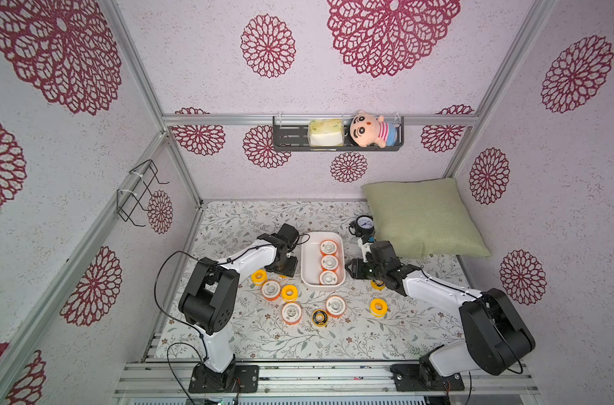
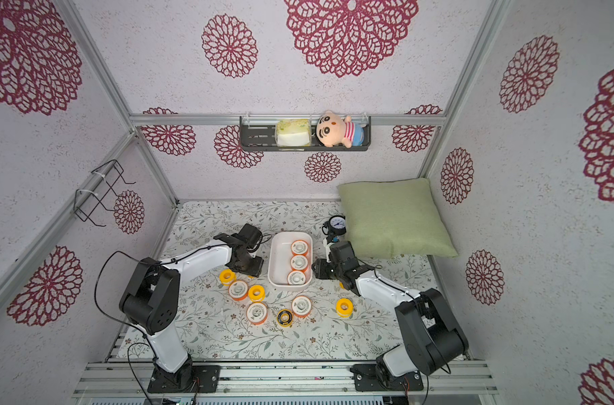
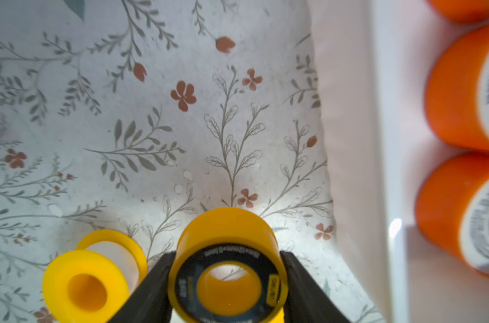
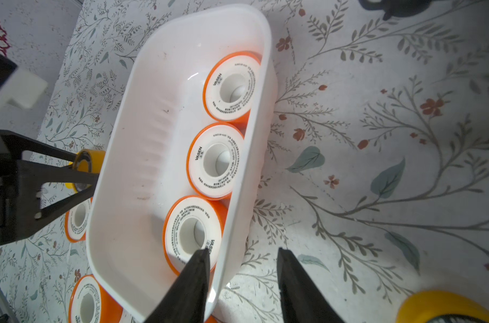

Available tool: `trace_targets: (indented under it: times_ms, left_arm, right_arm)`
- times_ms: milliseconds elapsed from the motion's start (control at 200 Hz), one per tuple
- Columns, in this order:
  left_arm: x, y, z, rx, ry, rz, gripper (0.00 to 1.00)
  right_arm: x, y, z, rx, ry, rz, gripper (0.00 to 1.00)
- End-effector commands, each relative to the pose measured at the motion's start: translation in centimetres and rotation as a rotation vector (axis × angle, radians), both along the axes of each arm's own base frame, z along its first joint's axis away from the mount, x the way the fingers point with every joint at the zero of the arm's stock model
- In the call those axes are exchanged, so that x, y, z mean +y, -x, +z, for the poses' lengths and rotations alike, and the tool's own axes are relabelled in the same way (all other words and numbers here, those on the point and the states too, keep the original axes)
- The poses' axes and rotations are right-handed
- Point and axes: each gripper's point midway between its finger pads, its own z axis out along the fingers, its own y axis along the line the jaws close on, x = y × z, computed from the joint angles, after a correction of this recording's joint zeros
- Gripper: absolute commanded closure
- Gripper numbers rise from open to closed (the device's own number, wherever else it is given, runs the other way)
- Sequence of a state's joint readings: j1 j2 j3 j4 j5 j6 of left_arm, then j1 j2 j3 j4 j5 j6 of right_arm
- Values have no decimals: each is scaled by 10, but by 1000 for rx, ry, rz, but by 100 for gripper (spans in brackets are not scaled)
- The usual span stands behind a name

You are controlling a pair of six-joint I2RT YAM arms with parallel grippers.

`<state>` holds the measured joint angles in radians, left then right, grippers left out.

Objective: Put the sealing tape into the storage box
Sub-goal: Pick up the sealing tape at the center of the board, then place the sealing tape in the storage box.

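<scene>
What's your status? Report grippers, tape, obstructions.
Left gripper shut on black-faced yellow spool, beside storage box. Right gripper open, astride box wall. Three orange-rimmed spools inside. Nothing seen blocking.

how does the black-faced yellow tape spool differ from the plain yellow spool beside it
The black-faced yellow tape spool is gripped by the left tool; the plain yellow spool lies ungripped on the floral cloth. One face is black, the other bare yellow. Both have yellow rims.
</scene>
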<state>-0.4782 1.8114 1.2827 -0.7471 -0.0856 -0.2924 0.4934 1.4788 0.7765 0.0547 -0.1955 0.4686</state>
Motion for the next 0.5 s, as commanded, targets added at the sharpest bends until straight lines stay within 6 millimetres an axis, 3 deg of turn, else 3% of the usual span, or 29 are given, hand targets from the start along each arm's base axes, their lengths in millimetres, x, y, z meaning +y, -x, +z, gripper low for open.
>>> trace_targets:
  times_ms: [0, 240, 485, 495]
  left_arm:
    - [-15, -11, 39, -74, 74, -2, 44]
    - [-44, -37, 71, -114, 163, -56, 44]
    - [-64, -61, 68, -102, 153, -84, 44]
    - [-65, -62, 57, -82, 140, -86, 44]
  right_arm:
    - [13, -19, 24, -61, -66, 6, 57]
    - [11, -39, 16, -39, -24, -51, 63]
    - [7, -50, 1, -11, 11, -83, 67]
    - [8, -50, 1, -11, 10, -81, 67]
